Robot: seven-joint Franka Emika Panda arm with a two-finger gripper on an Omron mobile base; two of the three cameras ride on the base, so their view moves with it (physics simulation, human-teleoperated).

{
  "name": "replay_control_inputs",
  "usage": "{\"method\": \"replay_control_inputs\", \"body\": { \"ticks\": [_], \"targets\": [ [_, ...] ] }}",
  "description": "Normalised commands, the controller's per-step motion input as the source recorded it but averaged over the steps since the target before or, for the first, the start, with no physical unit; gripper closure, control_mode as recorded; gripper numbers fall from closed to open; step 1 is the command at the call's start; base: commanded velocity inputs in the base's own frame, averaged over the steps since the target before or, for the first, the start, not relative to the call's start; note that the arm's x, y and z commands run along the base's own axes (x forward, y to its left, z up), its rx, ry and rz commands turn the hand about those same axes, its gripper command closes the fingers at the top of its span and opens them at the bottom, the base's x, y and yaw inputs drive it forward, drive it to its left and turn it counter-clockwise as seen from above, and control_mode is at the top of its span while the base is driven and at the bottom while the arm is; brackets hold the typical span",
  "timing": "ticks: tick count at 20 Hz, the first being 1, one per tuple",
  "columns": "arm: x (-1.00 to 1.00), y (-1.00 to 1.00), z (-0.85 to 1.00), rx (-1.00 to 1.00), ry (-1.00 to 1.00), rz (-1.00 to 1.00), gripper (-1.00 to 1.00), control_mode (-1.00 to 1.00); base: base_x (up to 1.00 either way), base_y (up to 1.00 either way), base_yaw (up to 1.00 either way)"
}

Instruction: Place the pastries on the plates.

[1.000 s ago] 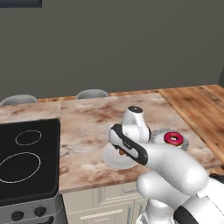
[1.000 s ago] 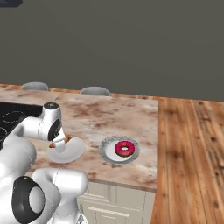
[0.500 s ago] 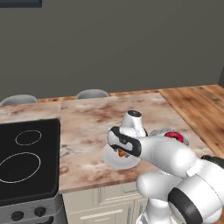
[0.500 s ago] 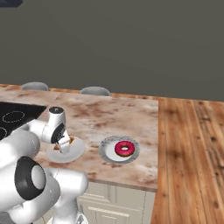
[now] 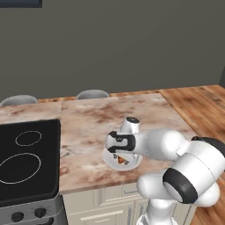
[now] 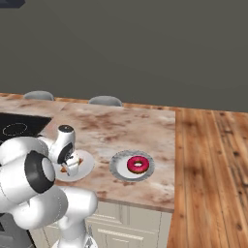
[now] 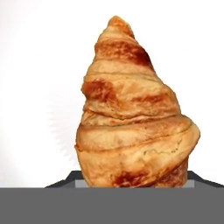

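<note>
Over the last second the end effector has come down from just above the white plate to sit low over it, with the croissant now at or almost on the plate's surface; I judge the placing step to be nearly done, with release the move that remains. The end effector grips the croissant: in the hand view the pastry rises between the two dark tips at the bottom edge, against the plate's plain white face. The croissant looks golden-brown with darker toasted bands, its layers coiling to a narrow point at the far end and a broad base by the tips. In the right base view a sliver of orange shows under the end effector on the white plate near the counter's front edge. To the right, well apart, the pink-frosted donut lies right of centre on the greyish scalloped plate, so that half of the task reads as finished.
</note>
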Motion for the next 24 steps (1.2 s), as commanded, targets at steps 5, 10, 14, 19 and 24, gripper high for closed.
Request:
{"method": "replay_control_inputs", "body": {
  "ticks": [5,10,14,19,24],
  "targets": [
    [0.00,-0.11,-0.04,0.00,-0.03,0.02,-1.00,-1.00,0.00,0.00,0.00],
    [-0.14,-0.18,0.22,0.00,-0.05,0.05,-1.00,-1.00,0.00,0.00,0.00],
    [-0.25,-0.09,0.47,0.00,0.00,0.01,-1.00,-1.00,0.00,0.00,0.00],
    [-0.06,-0.12,0.98,0.00,0.01,0.00,-1.00,-1.00,0.00,0.00,0.00],
    [-0.70,-0.37,1.00,-0.01,-0.25,0.14,-1.00,-1.00,0.00,0.00,0.00]
  ]
}}
